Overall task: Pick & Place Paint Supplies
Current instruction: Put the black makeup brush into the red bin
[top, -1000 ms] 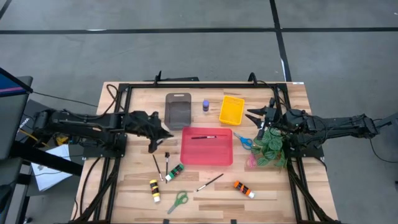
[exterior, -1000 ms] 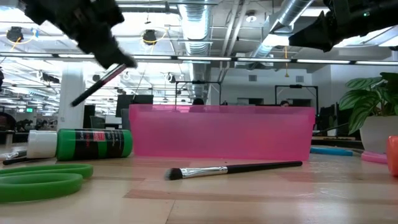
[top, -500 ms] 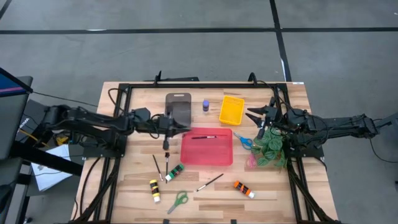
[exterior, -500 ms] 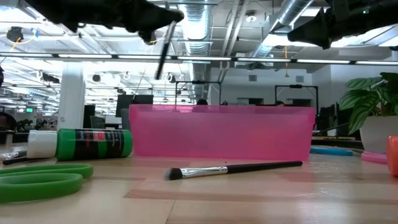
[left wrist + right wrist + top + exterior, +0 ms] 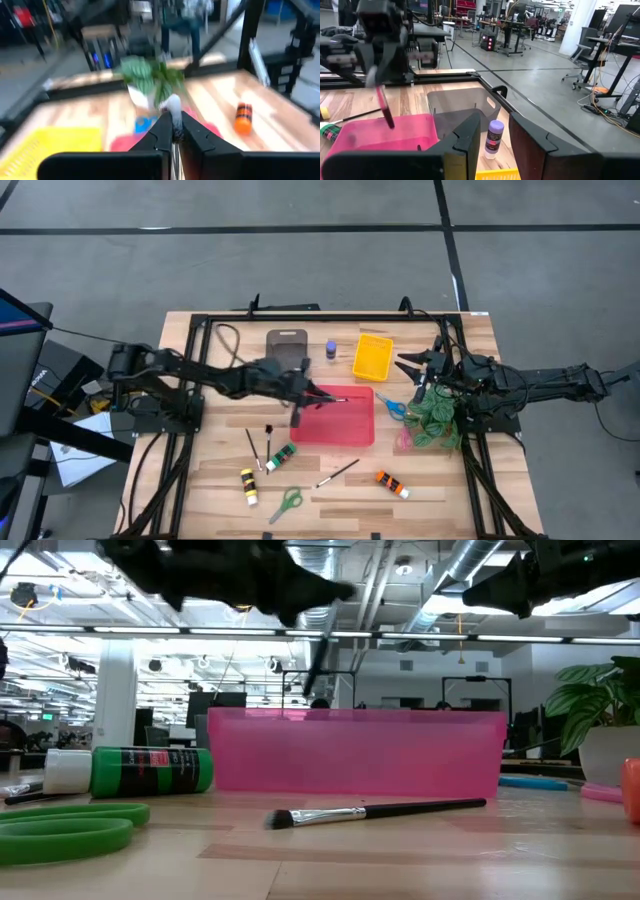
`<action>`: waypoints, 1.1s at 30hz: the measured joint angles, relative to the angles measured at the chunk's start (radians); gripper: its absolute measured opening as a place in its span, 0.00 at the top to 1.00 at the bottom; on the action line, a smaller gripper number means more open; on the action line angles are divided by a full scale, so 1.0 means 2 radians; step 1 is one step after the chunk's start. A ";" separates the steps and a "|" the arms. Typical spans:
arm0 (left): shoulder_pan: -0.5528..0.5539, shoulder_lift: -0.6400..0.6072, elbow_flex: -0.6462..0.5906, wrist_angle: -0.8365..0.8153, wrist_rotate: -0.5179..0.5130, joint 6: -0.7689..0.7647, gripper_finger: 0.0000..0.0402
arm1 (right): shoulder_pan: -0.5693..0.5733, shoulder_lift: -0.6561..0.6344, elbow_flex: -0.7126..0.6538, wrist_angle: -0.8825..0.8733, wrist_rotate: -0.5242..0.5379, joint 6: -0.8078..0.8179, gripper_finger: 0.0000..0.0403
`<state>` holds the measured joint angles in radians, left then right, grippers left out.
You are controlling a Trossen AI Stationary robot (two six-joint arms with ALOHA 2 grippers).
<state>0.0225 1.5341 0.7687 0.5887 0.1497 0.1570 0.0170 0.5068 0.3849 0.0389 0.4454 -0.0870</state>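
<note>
My left gripper [image 5: 308, 393] is shut on a thin dark paintbrush [image 5: 320, 652] and hovers over the far left part of the red tray [image 5: 345, 432]. Another brush [image 5: 328, 400] lies inside the tray. On the wood near the front edge lie two brushes [image 5: 252, 448], a green tube [image 5: 280, 457], a yellow tube [image 5: 248, 485], green scissors [image 5: 286, 504], a further brush [image 5: 338, 473] and an orange tube [image 5: 392, 484]. My right gripper [image 5: 405, 370] waits open at the right, above the blue scissors [image 5: 391, 407], with nothing between its fingers. My left gripper pinches the paintbrush near its pale bristle end [image 5: 174, 109] between its two fingers. The fingers reach nearly level from the table's left and lie across the brush. The handle [image 5: 386, 111] hangs below them at a slant, clear of the tray.
A grey tray [image 5: 287, 353], a purple bottle [image 5: 331, 349] and a yellow tray [image 5: 372, 356] stand along the far side. A leafy plant [image 5: 435, 418] sits at the right under my right arm. A black frame [image 5: 200, 380] borders the table.
My left gripper has gone toward the table's right edge, from left of the red tray to above its left part, turning as it went. The brush has come with it and has swung from a flat slant to hanging steeply.
</note>
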 joint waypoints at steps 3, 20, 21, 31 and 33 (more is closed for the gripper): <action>-0.008 0.032 0.050 -0.071 -0.008 0.001 0.99 | 0.000 0.000 0.000 0.000 0.000 0.000 0.76; -0.025 0.133 0.182 -0.259 -0.094 -0.019 0.99 | 0.000 0.000 0.000 0.000 0.000 0.003 0.76; -0.023 0.136 0.183 -0.261 -0.095 -0.020 0.99 | 0.000 0.000 0.000 0.000 0.000 0.004 0.76; -0.013 0.140 0.183 -0.301 -0.107 -0.055 0.99 | 0.000 0.000 0.000 0.001 0.000 0.004 0.76; -0.013 0.140 0.183 -0.308 -0.101 -0.055 0.99 | 0.000 0.000 0.000 0.001 0.000 0.004 0.76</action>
<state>-0.0032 1.8149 1.1339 -0.0265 -0.0527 0.0471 0.0174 0.5069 0.3851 0.0418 0.4451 -0.0784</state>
